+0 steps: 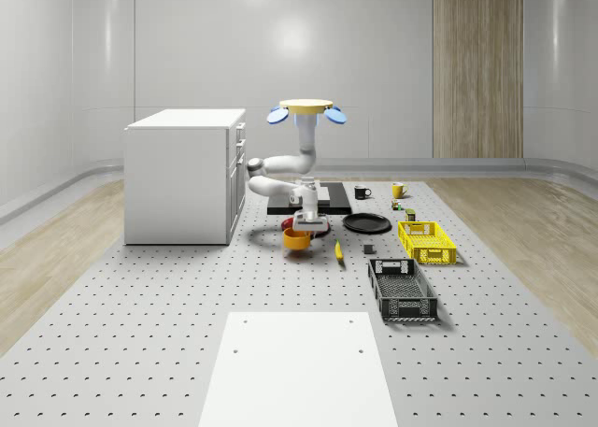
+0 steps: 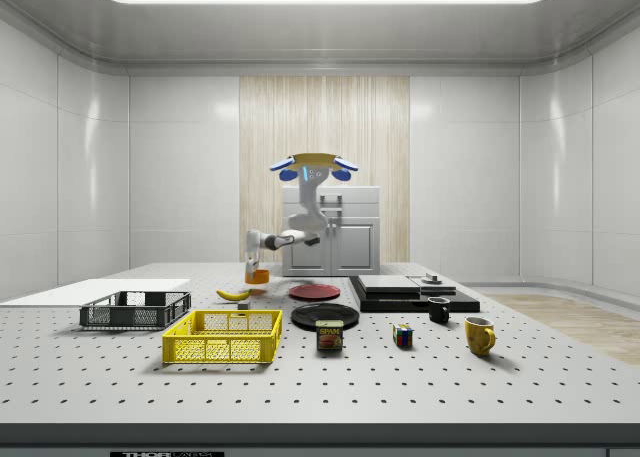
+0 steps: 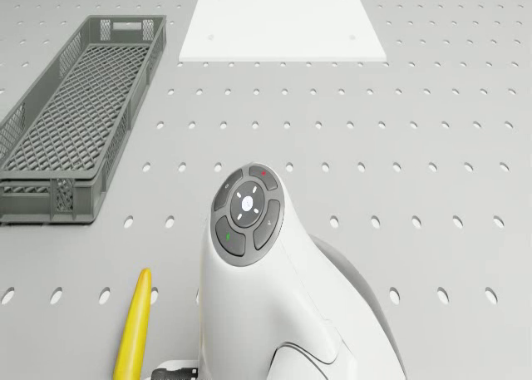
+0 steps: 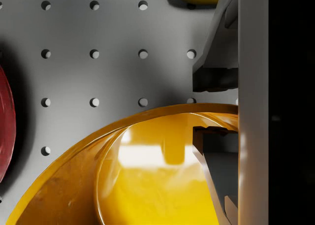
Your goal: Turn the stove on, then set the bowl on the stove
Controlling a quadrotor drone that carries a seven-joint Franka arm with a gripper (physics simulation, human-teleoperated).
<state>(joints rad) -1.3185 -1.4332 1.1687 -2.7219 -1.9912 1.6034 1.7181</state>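
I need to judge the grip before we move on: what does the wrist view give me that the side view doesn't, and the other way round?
Wrist view alone: the gripper's fingers straddle the orange bowl's rim, one finger outside, one inside, with the glossy interior visible.

Side view alone: the drone hovers in front of the white cabinet, and the stove lies well off toward the side view's right.

Shared: the bowl, the banana and the red plate nearby.
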